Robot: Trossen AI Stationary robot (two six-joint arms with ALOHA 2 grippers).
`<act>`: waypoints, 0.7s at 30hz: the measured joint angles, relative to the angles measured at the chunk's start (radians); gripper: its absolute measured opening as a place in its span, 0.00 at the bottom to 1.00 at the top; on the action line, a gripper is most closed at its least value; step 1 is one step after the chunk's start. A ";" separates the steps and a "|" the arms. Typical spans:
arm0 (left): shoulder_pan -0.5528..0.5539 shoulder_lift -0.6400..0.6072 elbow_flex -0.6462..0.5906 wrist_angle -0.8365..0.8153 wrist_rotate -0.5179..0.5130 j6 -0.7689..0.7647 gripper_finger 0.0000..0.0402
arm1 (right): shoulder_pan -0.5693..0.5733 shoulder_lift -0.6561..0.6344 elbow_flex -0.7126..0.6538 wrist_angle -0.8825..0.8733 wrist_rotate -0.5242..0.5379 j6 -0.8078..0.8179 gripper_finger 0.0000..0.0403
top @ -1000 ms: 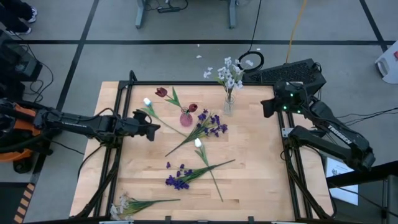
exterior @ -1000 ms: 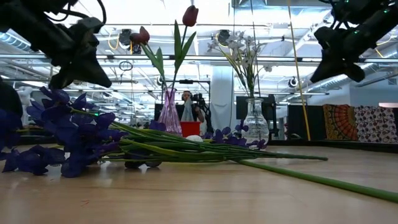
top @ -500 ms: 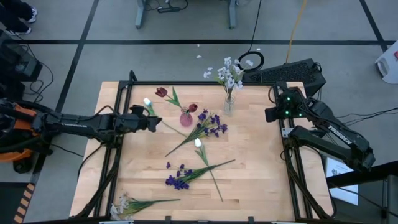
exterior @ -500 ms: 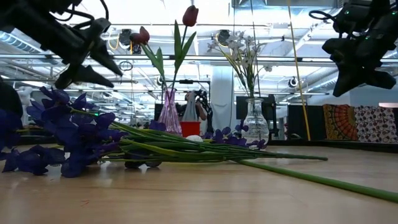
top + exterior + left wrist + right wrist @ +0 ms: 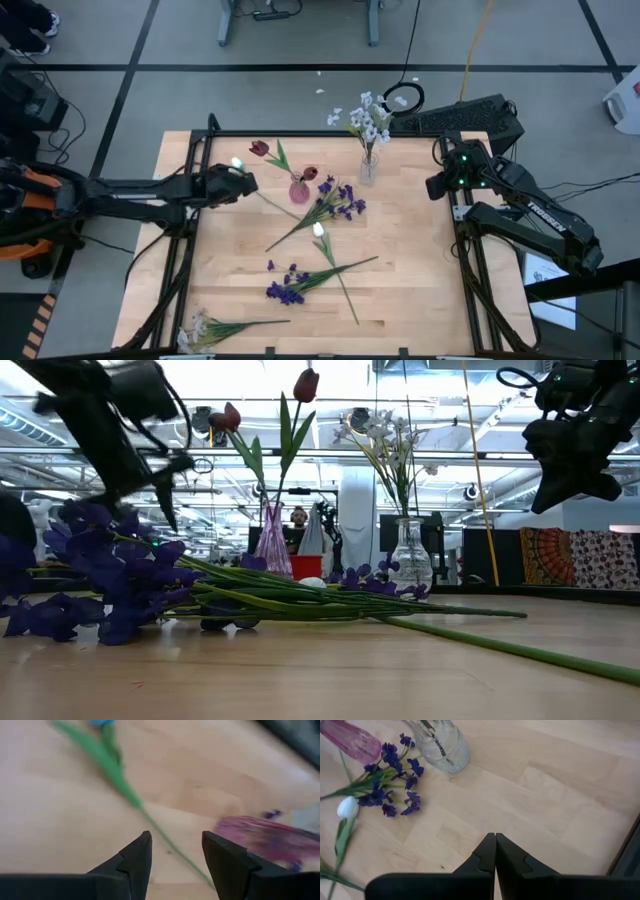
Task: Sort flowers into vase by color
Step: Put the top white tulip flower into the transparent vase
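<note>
Left end effector: fingers spread, nothing held; over the white tulip lying near the worktop's far left corner, stem between the fingertips.
Right end effector: fingers pressed together, empty; raised at the right edge, far end.
Pink vase: far centre, two dark red tulips inside.
Clear vase: far edge, white blossom sprays inside.
Purple blossom clusters: centre; second cluster toward the near edge.
Second white tulip: centre.
White spray: near left corner.

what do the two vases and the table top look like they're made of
Pink vase: looks like tinted glass, translucent and glossy. Clear vase: probably glass, since the stems show through it. Table top: pale wood planks with visible grain and joints, matte finish.
</note>
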State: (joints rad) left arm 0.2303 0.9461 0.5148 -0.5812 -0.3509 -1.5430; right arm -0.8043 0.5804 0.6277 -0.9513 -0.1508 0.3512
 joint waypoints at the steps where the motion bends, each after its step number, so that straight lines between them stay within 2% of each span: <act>1: 0.023 0.034 0.000 0.005 0.029 -0.016 0.45 | 0.000 0.000 0.000 0.000 0.000 -0.014 0.00; 6: 0.095 0.178 0.000 0.030 0.137 -0.086 0.45 | 0.000 0.000 0.000 0.000 0.001 -0.078 0.00; 12: 0.126 0.279 0.001 0.191 0.164 -0.126 0.45 | 0.000 0.000 0.000 0.000 -0.005 -0.083 0.00; 21: 0.162 0.408 0.015 0.210 0.235 -0.154 0.45 | 0.000 0.000 0.000 0.000 -0.007 -0.087 0.00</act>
State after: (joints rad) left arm 0.3924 1.3543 0.5297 -0.3709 -0.1157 -1.6966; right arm -0.8043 0.5804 0.6277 -0.9511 -0.1574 0.2642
